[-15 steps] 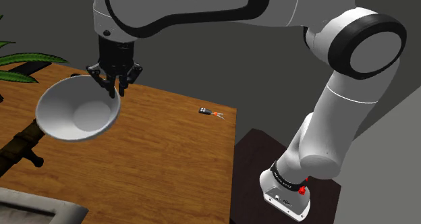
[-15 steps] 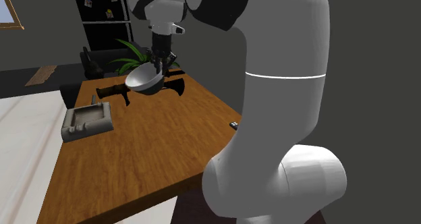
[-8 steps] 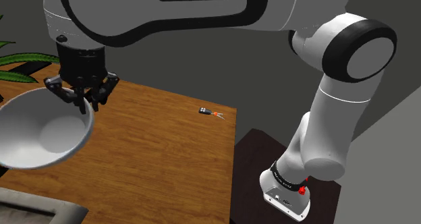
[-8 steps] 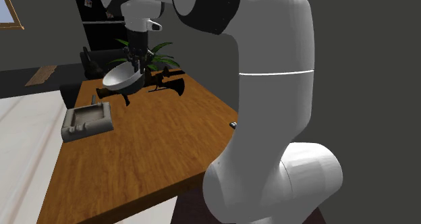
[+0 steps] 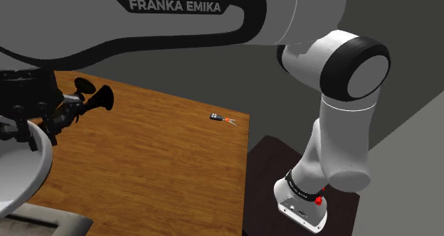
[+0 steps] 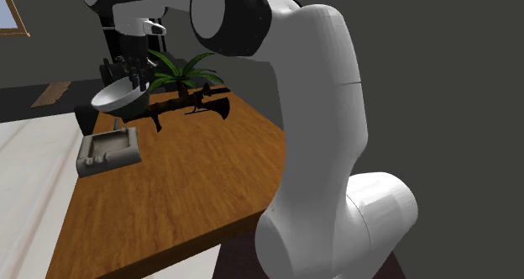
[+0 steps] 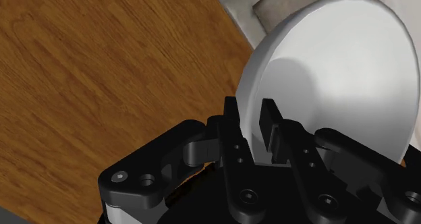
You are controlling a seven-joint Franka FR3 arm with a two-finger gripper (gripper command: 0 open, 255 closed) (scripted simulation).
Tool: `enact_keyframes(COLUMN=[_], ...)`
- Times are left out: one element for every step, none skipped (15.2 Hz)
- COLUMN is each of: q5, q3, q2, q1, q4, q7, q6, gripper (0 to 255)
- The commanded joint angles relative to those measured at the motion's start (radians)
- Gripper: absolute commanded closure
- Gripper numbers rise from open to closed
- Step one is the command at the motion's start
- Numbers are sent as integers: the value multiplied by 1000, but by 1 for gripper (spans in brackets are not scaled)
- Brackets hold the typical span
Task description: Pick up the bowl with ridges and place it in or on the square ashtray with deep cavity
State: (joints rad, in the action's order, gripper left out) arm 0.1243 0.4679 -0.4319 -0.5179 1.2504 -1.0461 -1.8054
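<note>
Gripper [image 7: 251, 120] clamped on the rim of the white bowl [image 7: 337, 74]: one finger inside the wall, the other outside.

Bowl is off the table, in the air above the grey square ashtray [image 6: 107, 151], apart from it.

Ashtray rests on the wooden table [image 6: 193, 185], close to one edge.

A long black object [image 6: 189, 107] lies on the table beyond the ashtray, with a green plant [image 6: 180, 65] behind it.

A small dark item [image 5: 219, 118] lies well apart from the ashtray, near the opposite table edge.
</note>
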Motion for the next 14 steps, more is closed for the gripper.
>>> enact_keyframes(q5=[32,48,65,82,91,87,85,83,82,80,79,78,77,76], q3=[3,3,1,-3,-6,-5,-4,-4,-3,-3,-2,-2,-2,-1], q2=[-54,-87,-123,-163,-186,-177,-170,-164,-159,-154,-149,-146,-142,-140], q1=[-58,-88,-120,-156,-175,-169,-163,-158,-152,-148,-143,-139,-136,-132], q4=[-88,-143,-203,-273,-314,-286,-259,-235,-212,-189,-168,-148,-129,-111], q7=[-49,-69,-87,-104,-112,-112,-113,-113,-114,-114,-115,-115,-115,-116], q6=[34,57,82,110,127,108,89,71,54,37,21,5,-11,-26], gripper=[255,255,255,255,255,255,255,255,255,255,255,255,255,255])
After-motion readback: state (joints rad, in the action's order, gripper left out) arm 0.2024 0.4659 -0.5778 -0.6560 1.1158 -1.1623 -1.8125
